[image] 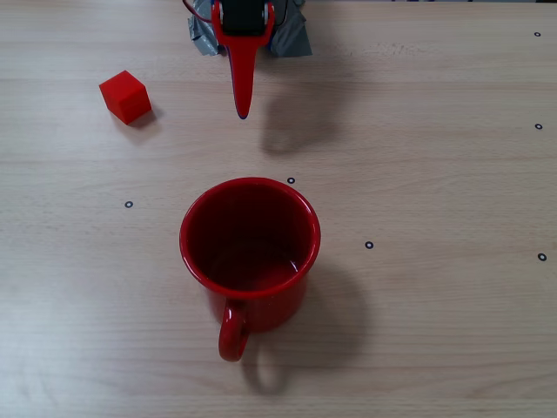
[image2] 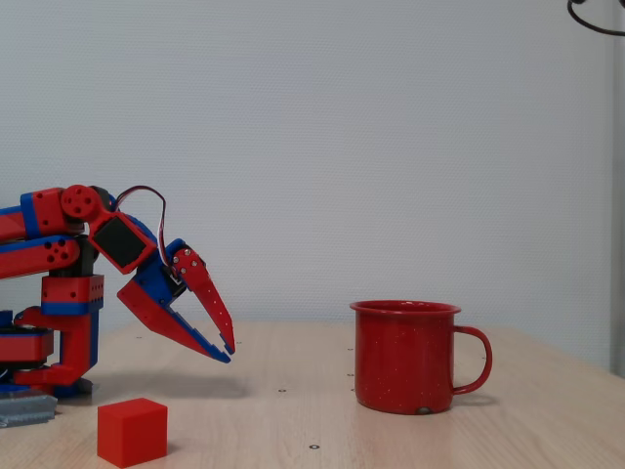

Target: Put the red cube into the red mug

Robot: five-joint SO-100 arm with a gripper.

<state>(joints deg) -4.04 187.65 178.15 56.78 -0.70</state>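
Two red things sit on a pale wood-grain bench (image: 435, 174) marked with small dark ringed dots; behind it, in the side fixed view, stands a plain whitish wall (image2: 391, 147). Grey tape (image: 291, 39) holds the arm's base at the far edge of the bench in the overhead fixed view.

The red mug (image: 250, 252) stands upright near the middle of the bench, its loop handle toward the bottom of the overhead view; in the side fixed view (image2: 405, 357) the handle points right. Its red inside shows bare, with nothing in it.

The red cube (image: 125, 97) rests on the bench at upper left of the overhead view, well apart from the mug; in the side view it lies low at left (image2: 132, 431).

The jaws (image2: 227, 349) hang above the bench, tips pointing down, shut and holding nothing. From above they appear as one narrow red point (image: 243, 111), right of the cube and beyond the mug, touching neither.
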